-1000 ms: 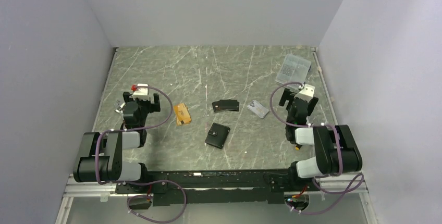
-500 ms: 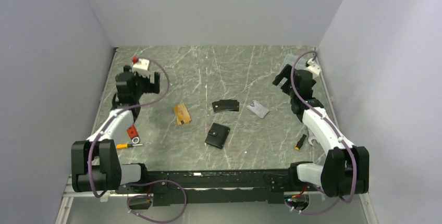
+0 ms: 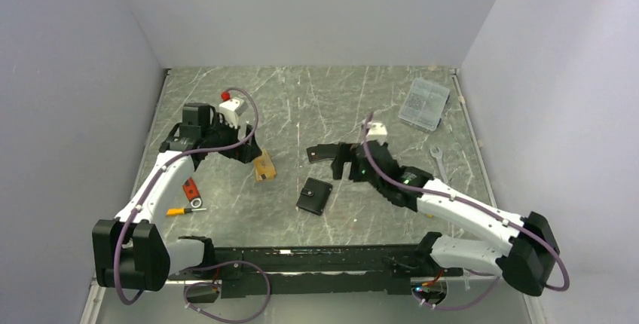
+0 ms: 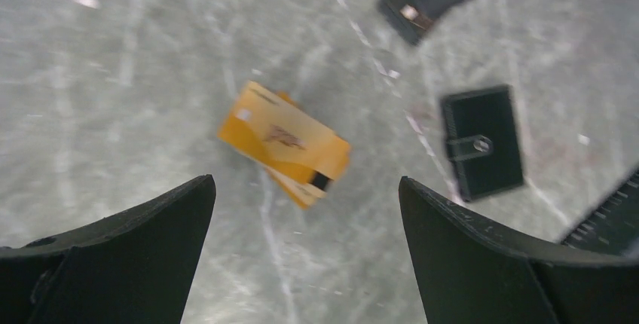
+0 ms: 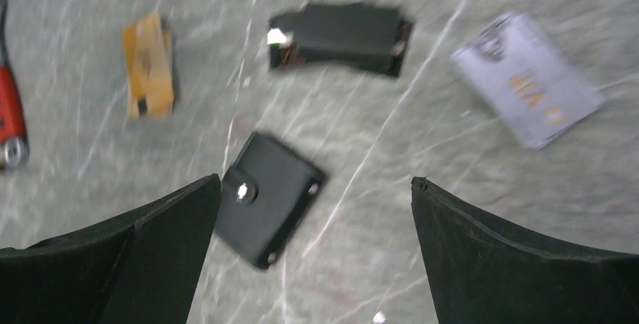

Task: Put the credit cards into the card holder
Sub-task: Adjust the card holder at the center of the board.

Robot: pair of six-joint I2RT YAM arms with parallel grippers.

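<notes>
The card holder (image 3: 314, 195) is seen lying closed on the marbled tabletop (image 3: 301, 98), its snap tab fastened, and it is touched by nothing else. The orange-gold card (image 3: 263, 166) is placed to the far-left of the card holder. In the left wrist view a second orange edge is seen beneath it, but what that is cannot be told. The black cards (image 3: 322, 152) are laid just beyond the card holder, one overlapping the other. The silver-grey card (image 5: 527, 79) is found to the far-right of the card holder in the right wrist view; in the top view it is hidden by the right arm (image 3: 452, 203).

The left end effector (image 4: 305, 184) is held above the orange-gold card, to the far-left of the card holder, with its jaws spread wide and nothing gripped. The right end effector (image 5: 316, 182) is held over the far side of the card holder, likewise wide and empty.

Farther out, a red-handled tool (image 3: 192, 191) and a yellow screwdriver (image 3: 177, 210) are seen well to the left of the card holder. A wrench (image 3: 439, 160) lies well to its right, and a clear plastic box (image 3: 424, 103) is set well apart from it, toward the far-right corner.
</notes>
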